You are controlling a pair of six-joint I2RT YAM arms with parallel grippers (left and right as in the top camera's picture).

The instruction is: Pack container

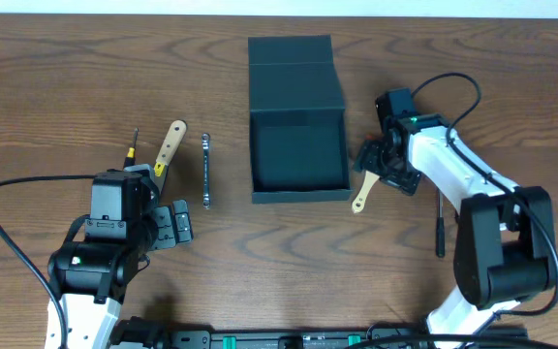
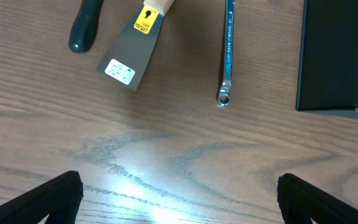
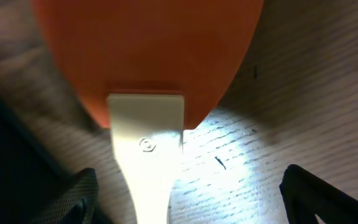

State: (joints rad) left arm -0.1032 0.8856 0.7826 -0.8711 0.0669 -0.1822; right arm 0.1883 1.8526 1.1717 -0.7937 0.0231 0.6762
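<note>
On the left, the left gripper [image 1: 178, 225] hangs low over the wooden table [image 1: 66, 78] with its jaws spread wide and nothing between them. The left wrist view shows only bare wood between the two fingertips [image 2: 48, 196].

Just past it, toward the far side of the table, lie three tools. A screwdriver [image 1: 134, 145] with a dark handle is leftmost. Beside it is a scraper [image 1: 170, 145] with a wooden handle, a flat grey blade and a yellow tag. Next comes a slim metal wrench [image 1: 206, 171], which lies lengthwise.

Right of the wrench, in the middle of the table and well apart from the left gripper, stands the box [image 1: 298, 155]. It is open, and its lid [image 1: 294, 73] is folded back flat toward the far edge.

Just beside the box's right wall, near its front corner, is the right gripper [image 1: 378, 165], also spread open. It is over a spatula [image 1: 361, 192] that lies on the table. The right wrist view shows the orange blade and cream handle between the fingertips [image 3: 325, 196], which are wide apart and gripping nothing. The handle points toward the near side of the table.

Further right, beside the right arm, lies a slim dark tool [image 1: 441, 225].
</note>
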